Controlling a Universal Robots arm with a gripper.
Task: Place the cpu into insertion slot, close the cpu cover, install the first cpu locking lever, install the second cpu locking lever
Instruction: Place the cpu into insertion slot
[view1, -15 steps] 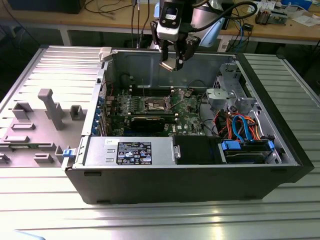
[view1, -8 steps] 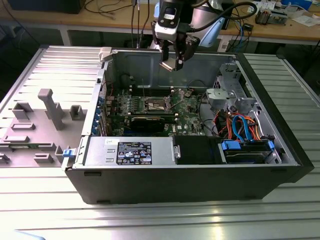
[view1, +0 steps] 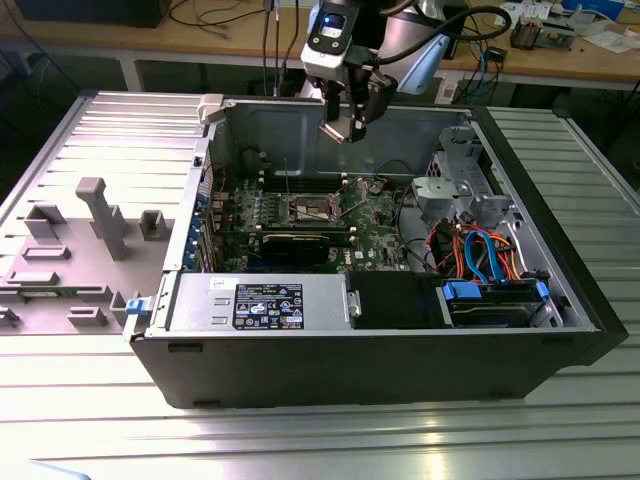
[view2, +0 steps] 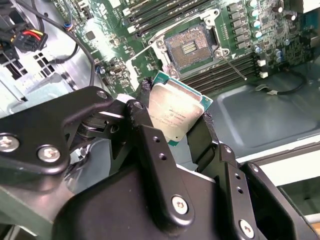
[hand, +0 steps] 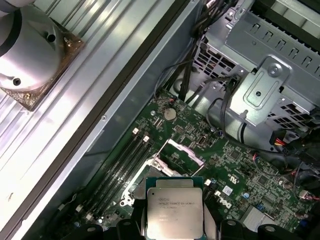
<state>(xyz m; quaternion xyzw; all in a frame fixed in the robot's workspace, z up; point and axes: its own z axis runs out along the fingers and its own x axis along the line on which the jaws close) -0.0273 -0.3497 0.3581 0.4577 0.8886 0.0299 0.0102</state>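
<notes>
Gripper (view1: 345, 128), upper middle of the exterior view, hangs above the open case (view1: 400, 360), jaws pinched on the edges of the chip (view2: 175, 112). Socket (view1: 312, 208) lies bare below, near frame centre. A skewed or slipping chip could land crooked and damage the socket.

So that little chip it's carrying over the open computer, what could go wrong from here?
The gripper grips the cpu only by its edges, well above the board, so it might slip and drop. The insertion slot looks barely larger than the cpu, so a slightly skewed descent could seat it crooked. A thin lever sticks out beside the slot and might get snagged.
</notes>
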